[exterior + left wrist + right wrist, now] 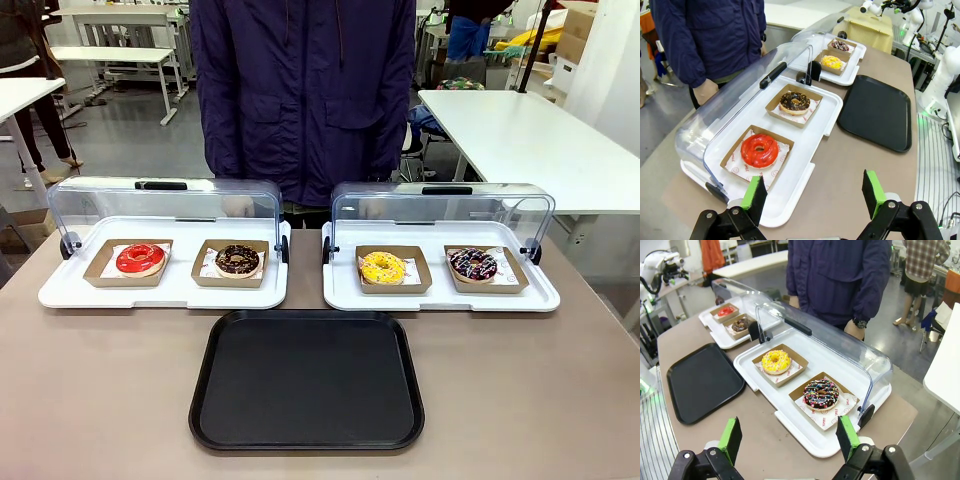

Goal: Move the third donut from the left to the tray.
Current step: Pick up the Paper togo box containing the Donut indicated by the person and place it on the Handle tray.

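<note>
The yellow-glazed donut [382,266] [776,361] [831,62] lies in its brown cardboard holder on the left half of the right white tray [440,298], third from the left in the row. Empty, the black tray [306,380] [876,111] [701,381] lies at the near middle of the table. My left gripper [814,197] hovers open above the table's left end, in front of the red donut [759,150]. Over the right end, my right gripper [789,440] is open too, near the sprinkled chocolate donut [821,394]. Both are far from the yellow donut.
Two white trays have their clear domed lids [165,202] swung open toward the person [305,90] standing at the far side. The left white tray [160,290] holds the red donut [140,259] and a chocolate donut [237,260]. A dark sprinkled donut [472,264] sits right of the yellow one.
</note>
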`<state>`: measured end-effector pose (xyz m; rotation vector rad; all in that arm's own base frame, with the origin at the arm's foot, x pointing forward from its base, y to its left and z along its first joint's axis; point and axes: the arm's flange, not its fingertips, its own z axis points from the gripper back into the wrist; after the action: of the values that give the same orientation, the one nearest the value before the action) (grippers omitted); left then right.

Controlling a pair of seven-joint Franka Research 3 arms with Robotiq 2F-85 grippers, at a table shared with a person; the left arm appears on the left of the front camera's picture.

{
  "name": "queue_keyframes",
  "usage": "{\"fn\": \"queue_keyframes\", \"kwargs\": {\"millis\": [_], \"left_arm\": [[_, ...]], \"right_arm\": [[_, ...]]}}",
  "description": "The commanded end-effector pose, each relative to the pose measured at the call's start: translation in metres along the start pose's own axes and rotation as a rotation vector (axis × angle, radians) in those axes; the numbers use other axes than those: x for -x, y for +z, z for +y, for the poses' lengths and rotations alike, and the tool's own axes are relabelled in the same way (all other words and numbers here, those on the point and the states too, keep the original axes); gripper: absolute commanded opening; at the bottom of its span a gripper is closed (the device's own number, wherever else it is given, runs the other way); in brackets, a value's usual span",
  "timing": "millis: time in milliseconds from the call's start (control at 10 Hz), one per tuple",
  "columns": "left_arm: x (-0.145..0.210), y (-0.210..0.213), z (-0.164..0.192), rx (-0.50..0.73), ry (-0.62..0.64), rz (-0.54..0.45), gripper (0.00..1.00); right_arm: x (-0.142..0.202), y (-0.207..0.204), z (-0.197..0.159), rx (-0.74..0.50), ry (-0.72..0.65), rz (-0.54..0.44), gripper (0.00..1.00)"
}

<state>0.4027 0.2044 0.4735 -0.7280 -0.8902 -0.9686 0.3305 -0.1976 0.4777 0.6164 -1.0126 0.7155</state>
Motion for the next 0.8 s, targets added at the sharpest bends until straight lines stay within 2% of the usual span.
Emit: {"fn": "queue_keyframes", "kwargs": {"millis": [0,700], "left_arm": [[-0.0015,0.0019,-0.0012,0.008,-0.013,-0.007,1.00],[-0.0015,0.0019,-0.0012,0.008,-0.013,-0.007,1.00]], "right_arm": [[-0.0017,-0.0008,-0.0027,0.004,0.025,-0.027,1.00],[-0.0017,-0.0008,-0.0027,0.004,0.025,-0.027,1.00]]}}
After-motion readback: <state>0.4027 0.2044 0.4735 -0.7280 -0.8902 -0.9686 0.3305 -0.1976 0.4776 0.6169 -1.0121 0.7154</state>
